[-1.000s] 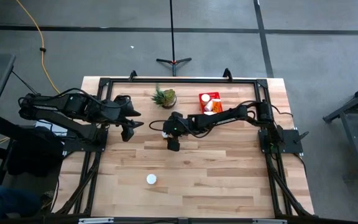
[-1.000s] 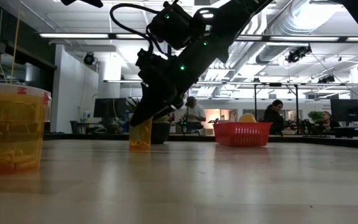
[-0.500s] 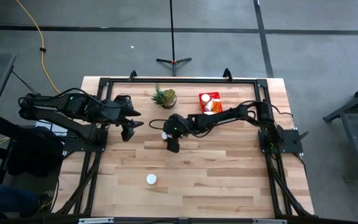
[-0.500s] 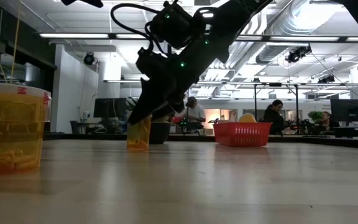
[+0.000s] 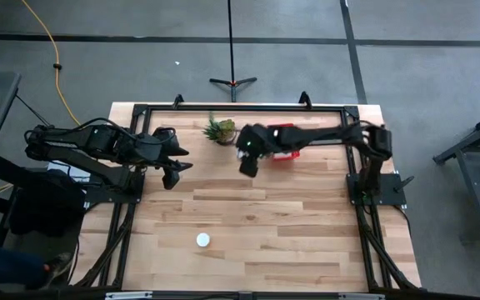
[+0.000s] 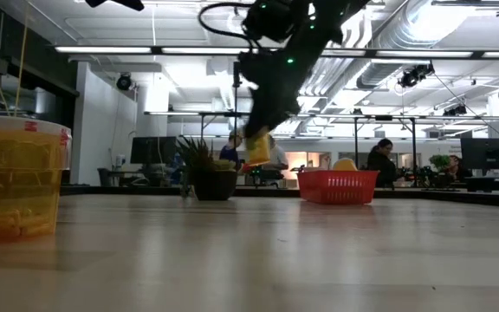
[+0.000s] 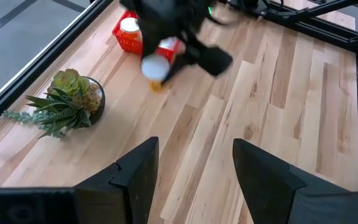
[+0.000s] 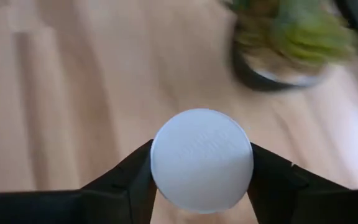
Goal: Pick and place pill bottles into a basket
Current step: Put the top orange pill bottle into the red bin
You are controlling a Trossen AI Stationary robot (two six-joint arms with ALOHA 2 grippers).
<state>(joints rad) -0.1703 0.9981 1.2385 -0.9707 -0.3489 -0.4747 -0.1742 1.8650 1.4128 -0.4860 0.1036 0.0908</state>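
Nearest the low camera, 1 pill bottle (image 6: 16, 178) standing on the worktop (image 6: 275, 260): orange translucent body, white cap, cut off at the picture edge. Farther back, right hand (image 6: 258, 143) clenched on a lifted bottle (image 6: 257, 149), white cap (image 8: 201, 160) between both fingers, body mostly hidden. Beyond, red mesh basket (image 6: 338, 186) beside potted plant (image 6: 204, 178), contents hard to make out. Left hand (image 5: 172, 171) released, hovering at the worktop's left side.

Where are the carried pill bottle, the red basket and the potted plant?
carried pill bottle (image 8: 201, 159), right wrist view, on its white cap.
red basket (image 6: 338, 185), low view, on its front wall.
potted plant (image 7: 67, 102), left wrist view, on its leaves.
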